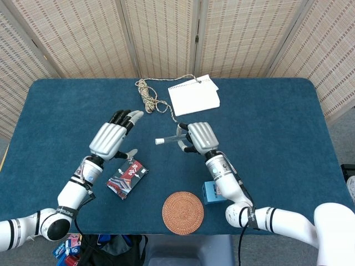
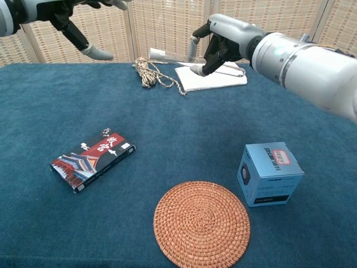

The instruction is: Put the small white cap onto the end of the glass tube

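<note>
**Glass tube held level, capped end offered to the left**

The glass tube [image 1: 168, 139] is gripped by the right robot hand [image 1: 198, 137] at frame centre, kept horizontal above the tabletop [image 1: 277, 122], presumably so that its whitish tip can be reached from the left. The left robot hand [image 1: 113, 136] hovers left of centre, fingers apart; it is empty, and the small white cap is on the end of the tube. A rope [image 1: 147, 95] and notepad [image 1: 193, 96] lie behind, a booklet [image 1: 127, 177], woven coaster [image 1: 182, 213] and blue box [image 2: 270, 173] below; nothing blocks the gap.
</note>
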Available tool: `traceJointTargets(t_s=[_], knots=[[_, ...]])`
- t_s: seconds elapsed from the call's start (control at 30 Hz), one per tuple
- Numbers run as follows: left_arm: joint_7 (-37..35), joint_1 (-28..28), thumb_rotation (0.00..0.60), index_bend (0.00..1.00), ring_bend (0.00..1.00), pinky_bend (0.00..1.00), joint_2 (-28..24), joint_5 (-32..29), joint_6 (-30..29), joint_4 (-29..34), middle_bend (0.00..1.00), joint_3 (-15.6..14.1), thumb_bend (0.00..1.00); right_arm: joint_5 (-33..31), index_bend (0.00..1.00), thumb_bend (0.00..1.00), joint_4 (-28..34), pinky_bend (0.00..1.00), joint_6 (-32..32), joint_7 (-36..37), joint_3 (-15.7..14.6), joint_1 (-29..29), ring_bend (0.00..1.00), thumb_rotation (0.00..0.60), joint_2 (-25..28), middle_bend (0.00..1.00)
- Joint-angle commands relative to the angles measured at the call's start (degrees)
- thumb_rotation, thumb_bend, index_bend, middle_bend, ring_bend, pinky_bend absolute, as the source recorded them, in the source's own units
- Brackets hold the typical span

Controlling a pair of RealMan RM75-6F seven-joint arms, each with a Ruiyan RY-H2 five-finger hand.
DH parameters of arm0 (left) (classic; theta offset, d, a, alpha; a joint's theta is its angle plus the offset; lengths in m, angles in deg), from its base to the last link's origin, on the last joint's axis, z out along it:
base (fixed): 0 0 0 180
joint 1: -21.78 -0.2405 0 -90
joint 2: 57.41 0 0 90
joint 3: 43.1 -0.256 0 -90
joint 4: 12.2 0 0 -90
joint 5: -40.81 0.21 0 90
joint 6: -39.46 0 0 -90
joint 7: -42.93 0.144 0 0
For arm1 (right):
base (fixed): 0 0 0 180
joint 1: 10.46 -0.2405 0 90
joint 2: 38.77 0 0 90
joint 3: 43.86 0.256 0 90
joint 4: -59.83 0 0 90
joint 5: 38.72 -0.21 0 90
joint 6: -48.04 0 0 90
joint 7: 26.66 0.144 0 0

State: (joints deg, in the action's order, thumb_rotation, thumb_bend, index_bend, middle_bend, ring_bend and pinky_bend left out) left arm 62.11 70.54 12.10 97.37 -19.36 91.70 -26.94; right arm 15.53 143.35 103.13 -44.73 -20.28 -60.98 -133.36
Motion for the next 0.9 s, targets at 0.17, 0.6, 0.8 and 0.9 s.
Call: traceJointTargets(t_s=[0.17, 0.6, 0.8, 0.9], knots=[[0.05, -1.67, 0.600, 0.00, 0.00, 0.00, -0.51, -1.09, -0.30, -2.58, 0.00, -2.04, 0.21, -8.86, 0.96, 0.66, -2.50, 1.00, -3.44, -6.03, -1.93, -3.26, 1.00, 0.600, 0.38, 1.00], [-2.19, -4.31, 0.600, 0.00, 0.00, 0.00, -0.18, -0.01, -0.48, -5.35, 0.00, -4.37, 0.21, -11.00, 0.96, 0.65, -19.81, 1.00, -6.79, -0.79, -3.45, -5.94, 1.00, 0.600, -11.95, 1.00], [-2.72, -5.02, 0.600, 0.00, 0.00, 0.00, 0.34, 0.94, -0.11, -6.40, 0.00, -5.30, 0.21, -10.66, 0.90, 0.57, -25.38, 1.00, -8.00, 0.13, -3.57, -6.65, 1.00, 0.600, -15.51, 1.00], [-3.01, -5.31, 0.600, 0.00, 0.00, 0.00, 0.49, 1.35, -0.03, -6.72, 0.00, -5.49, 0.21, -10.70, 0.84, 0.55, -27.00, 1.00, -8.49, -0.21, -3.57, -6.94, 1.00, 0.600, -16.49, 1.00]])
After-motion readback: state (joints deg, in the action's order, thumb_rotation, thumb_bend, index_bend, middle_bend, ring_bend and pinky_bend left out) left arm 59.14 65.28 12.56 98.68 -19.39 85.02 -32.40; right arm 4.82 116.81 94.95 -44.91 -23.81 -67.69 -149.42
